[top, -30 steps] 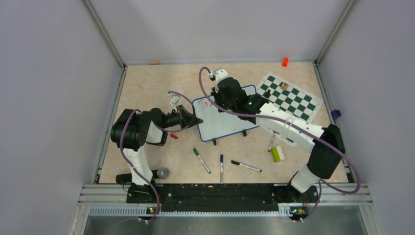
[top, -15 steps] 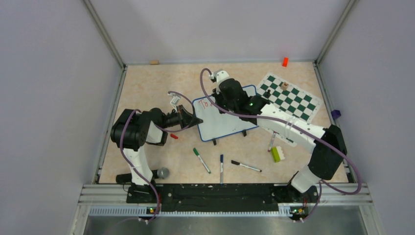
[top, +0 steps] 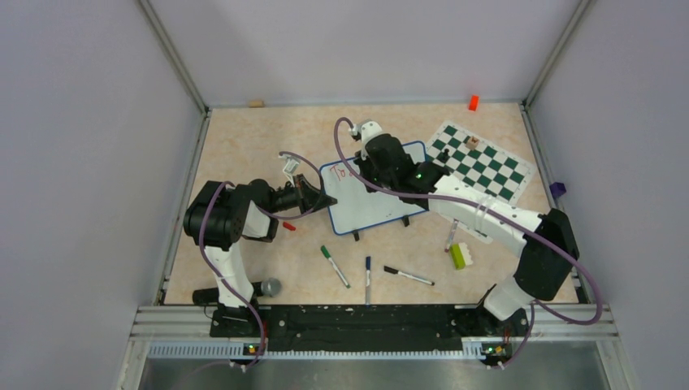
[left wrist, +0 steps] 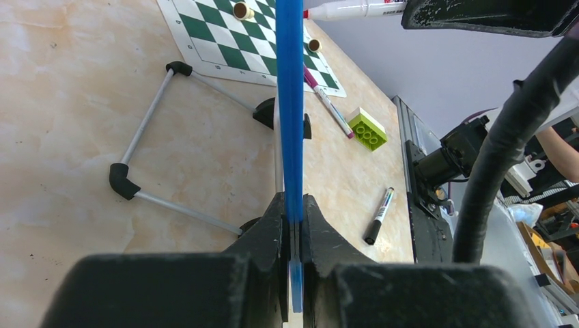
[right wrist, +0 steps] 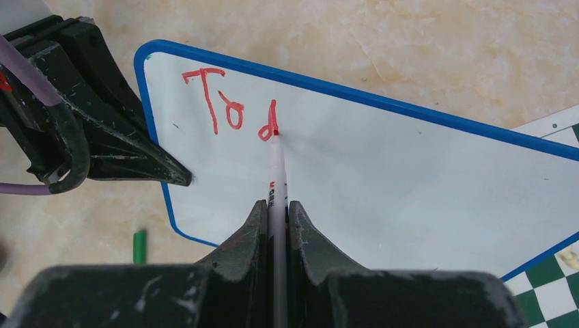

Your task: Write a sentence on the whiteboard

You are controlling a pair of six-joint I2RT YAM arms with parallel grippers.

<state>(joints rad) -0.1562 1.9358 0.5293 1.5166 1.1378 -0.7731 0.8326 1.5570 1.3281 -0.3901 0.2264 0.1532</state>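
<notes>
The whiteboard (top: 370,199) with a thin blue frame stands tilted mid-table; it also shows in the right wrist view (right wrist: 410,184). My left gripper (top: 325,200) is shut on its left edge; in the left wrist view (left wrist: 292,217) the blue frame (left wrist: 290,102) runs between the jaws. My right gripper (right wrist: 276,205) is shut on a white red-tipped marker (right wrist: 275,171), its tip touching the board. The sentence (right wrist: 232,109) reads only "Tod" in red at the board's top left, faint in the top view (top: 341,171).
A green-and-white chess mat (top: 479,160) lies right of the board. Green (top: 334,266), blue (top: 367,278) and black (top: 409,276) markers lie on the table in front, with a green brick (top: 458,255), a red cap (top: 289,226) and a black microphone with a grey head (top: 270,286).
My right gripper with the marker has shifted slightly right along the board's top as the writing goes on. The left arm and the board have not moved.
</notes>
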